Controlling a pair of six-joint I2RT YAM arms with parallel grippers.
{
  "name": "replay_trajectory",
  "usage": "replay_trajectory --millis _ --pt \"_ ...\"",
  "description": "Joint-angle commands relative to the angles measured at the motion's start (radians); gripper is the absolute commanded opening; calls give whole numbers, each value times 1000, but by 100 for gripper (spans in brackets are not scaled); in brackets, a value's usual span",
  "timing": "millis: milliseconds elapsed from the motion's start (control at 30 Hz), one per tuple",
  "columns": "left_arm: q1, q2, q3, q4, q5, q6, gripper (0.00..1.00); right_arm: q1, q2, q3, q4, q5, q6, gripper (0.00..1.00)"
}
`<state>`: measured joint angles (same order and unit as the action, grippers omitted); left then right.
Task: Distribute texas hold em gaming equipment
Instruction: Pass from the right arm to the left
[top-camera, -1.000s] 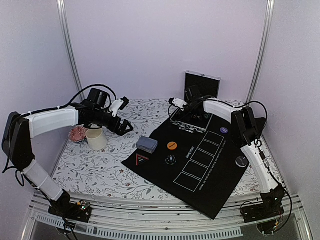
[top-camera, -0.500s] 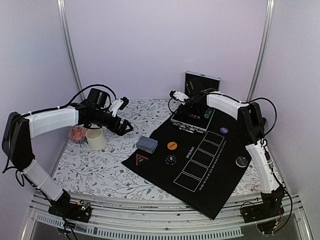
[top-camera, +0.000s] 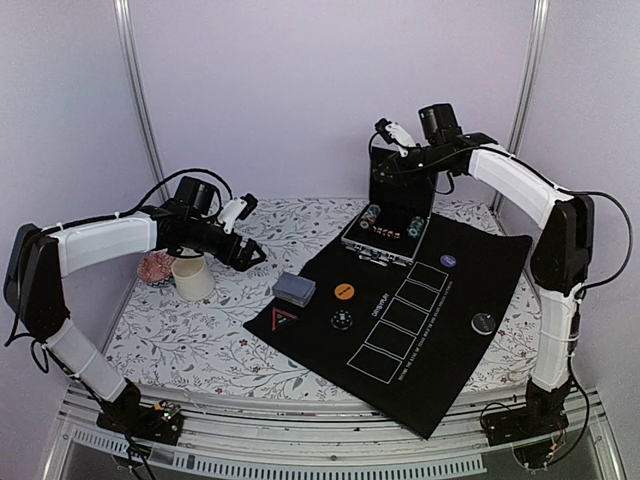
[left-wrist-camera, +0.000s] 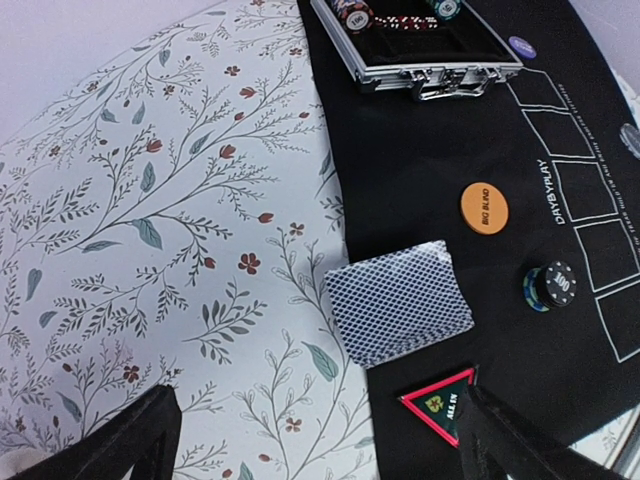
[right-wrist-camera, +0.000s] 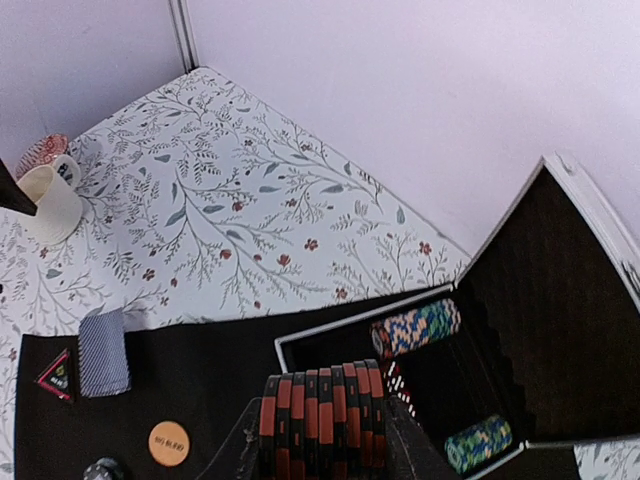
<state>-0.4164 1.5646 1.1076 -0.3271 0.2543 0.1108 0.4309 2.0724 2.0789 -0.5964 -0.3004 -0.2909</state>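
Right gripper (right-wrist-camera: 322, 440): raised high above the open case (top-camera: 384, 236); its two fingers are closed on a roll of red and black chips (right-wrist-camera: 325, 418), which lies sideways between them.
Left gripper (top-camera: 256, 256): fingers spread wide with nothing between them; it hangs over the flowered cloth (top-camera: 200, 330), near the cup (top-camera: 192, 278).
Case: metal, lid (top-camera: 403, 182) standing up, at the far edge of the black mat (top-camera: 420, 350).
Chips in the case: a blue, green and tan roll (right-wrist-camera: 415, 328) near the far side, and a green and blue roll (right-wrist-camera: 478, 440) near the right side.
Deck of cards (left-wrist-camera: 397, 301): face down, blue patterned back, at the left edge of the mat, partly over the cloth.
Orange disc (left-wrist-camera: 486, 208): flat on the mat, just right of the deck, with the words BIG BLIND.
Small stack of dark chips (left-wrist-camera: 549, 286): on the mat, near the orange disc, on the side closer to the arms.
Triangle marker (left-wrist-camera: 440, 405): red border, flat on the mat, near the deck, at the mat's left corner.
Purple disc (top-camera: 449, 261): on the mat, right of the case.
Dark disc (top-camera: 484, 323): near the right edge of the mat, well apart from the other pieces.
Cup: cream, upright on the cloth, left of the mat; a pink thing (top-camera: 155, 266) is just behind it.
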Motion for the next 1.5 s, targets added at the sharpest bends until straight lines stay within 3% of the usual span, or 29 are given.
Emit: replay_trajectory --millis 0,267,367,500,767,1100,1467 --pt "12 -31 4 16 21 3 98 -88 -184 -186 -48 -130 171 1" --pt "11 -50 0 26 54 -1 98 -287 -435 -624 -28 -262 299 1" --pt "10 -58 -6 32 104 4 96 -311 -461 -688 -47 -263 329 1" --pt "-4 -98 -35 65 163 30 93 -311 -470 -745 -42 -407 337 1" --pt "-87 -174 -104 113 174 122 94 -309 -482 -875 -44 -484 364 1" --pt "-168 -219 -145 121 203 207 94 -187 -488 -1030 82 -590 448 2" --pt "-320 -253 -198 188 136 332 93 -9 -350 -1011 242 -663 563 2"
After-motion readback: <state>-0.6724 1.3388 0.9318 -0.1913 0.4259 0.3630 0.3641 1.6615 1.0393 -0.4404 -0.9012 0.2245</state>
